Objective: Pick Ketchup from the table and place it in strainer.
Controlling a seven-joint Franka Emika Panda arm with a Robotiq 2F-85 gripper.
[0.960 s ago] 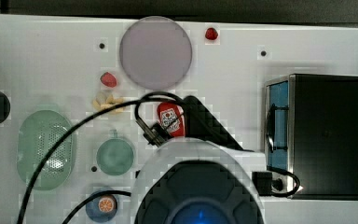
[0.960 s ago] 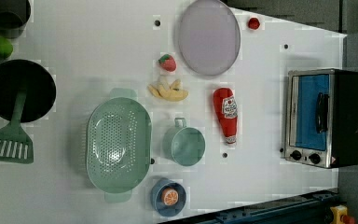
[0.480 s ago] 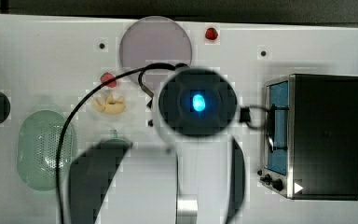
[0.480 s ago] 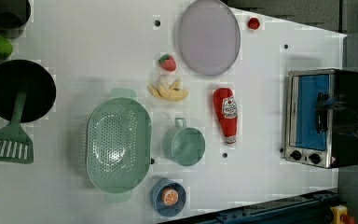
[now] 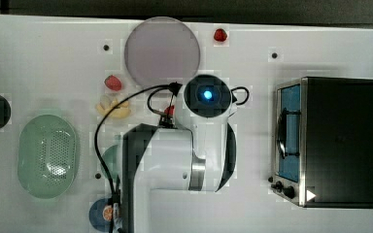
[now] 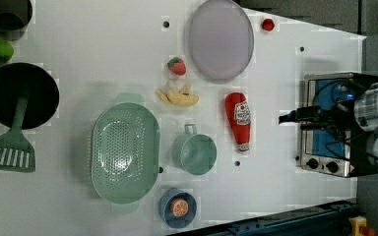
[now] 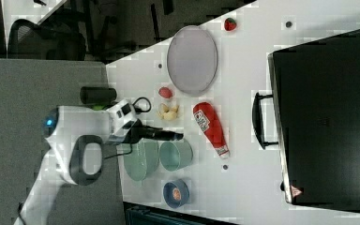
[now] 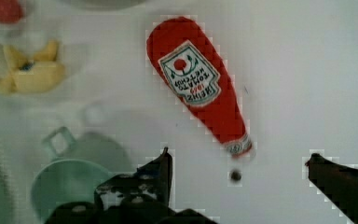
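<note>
One red ketchup bottle (image 6: pixel 239 121) lies flat on the white table (image 6: pixel 103 59), label up, its cap end pointing toward the left view's bottom; it sits between the mint-green cup (image 6: pixel 196 153) and the toaster oven (image 6: pixel 327 125), and below the lilac plate (image 6: pixel 220 38) in the left view, touching none of them. The strainer (image 6: pixel 124 153), a pale green oval basket with rows of holes, rests on the table to the left view's left of the cup, well apart from the bottle and holding nothing; a yellow cluster that may be toy banana pieces (image 6: pixel 178 95) lies just above it in the left view, with a strawberry (image 6: pixel 176 65) beyond that and a second red piece (image 6: pixel 267 24) near the table's far edge. A blue bowl with an orange slice (image 6: pixel 178 208) sits below the cup in the left view; a black pan (image 6: pixel 19 94) with a green spatula (image 6: pixel 7 147) lies at the left view's left. The gripper (image 8: pixel 237 172) hangs above the table with its fingers (image 8: pixel 161 168) spread wide and nothing between them; in the wrist view the bottle's cap lies just ahead of the gap, untouched; in the top view the arm (image 5: pixel 175 160) covers most of the bottle.
</note>
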